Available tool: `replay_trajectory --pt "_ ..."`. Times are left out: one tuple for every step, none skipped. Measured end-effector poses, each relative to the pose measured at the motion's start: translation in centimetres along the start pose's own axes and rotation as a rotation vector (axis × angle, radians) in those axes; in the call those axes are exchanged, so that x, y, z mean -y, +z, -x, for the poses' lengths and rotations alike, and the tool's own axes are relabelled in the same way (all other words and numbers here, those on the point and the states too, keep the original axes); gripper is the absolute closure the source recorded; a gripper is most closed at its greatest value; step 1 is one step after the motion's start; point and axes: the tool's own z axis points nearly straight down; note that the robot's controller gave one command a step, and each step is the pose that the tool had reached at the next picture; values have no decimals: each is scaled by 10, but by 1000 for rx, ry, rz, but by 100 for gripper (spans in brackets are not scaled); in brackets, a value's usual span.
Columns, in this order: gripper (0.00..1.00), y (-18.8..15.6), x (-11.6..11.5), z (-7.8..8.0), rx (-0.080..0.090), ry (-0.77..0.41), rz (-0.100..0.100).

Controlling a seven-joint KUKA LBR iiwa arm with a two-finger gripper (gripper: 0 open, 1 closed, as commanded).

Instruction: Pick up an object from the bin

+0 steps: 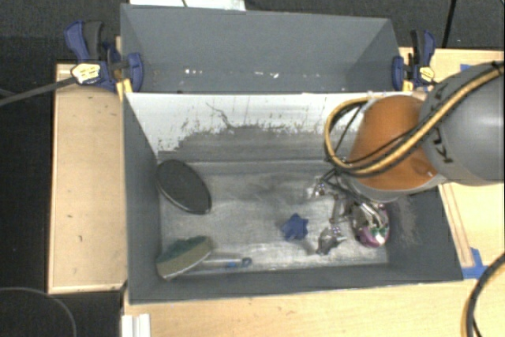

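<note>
My gripper [331, 237] hangs low over the bin floor at the right, under the orange cover. Just right of it lies a small purple, white and green thing [371, 231], partly hidden by the gripper. A small blue crumpled piece [294, 227] lies just left of it on the floor, apart from the gripper. Nothing shows held in the gripper.
A dark grey oval disc [183, 186] leans at the bin's left side. A brush with a green and tan head [183, 255] and a thin blue-tipped handle [229, 263] lies along the front left. The arm and its cables cover the right rear of the bin.
</note>
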Motion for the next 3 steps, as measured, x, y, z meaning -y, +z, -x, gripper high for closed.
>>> replay_trajectory --pt "0 19 -15 -8 4 106 -5" --pt "100 17 -15 -6 8 100 -6" --pt "100 -178 52 -9 3 -143 -8"
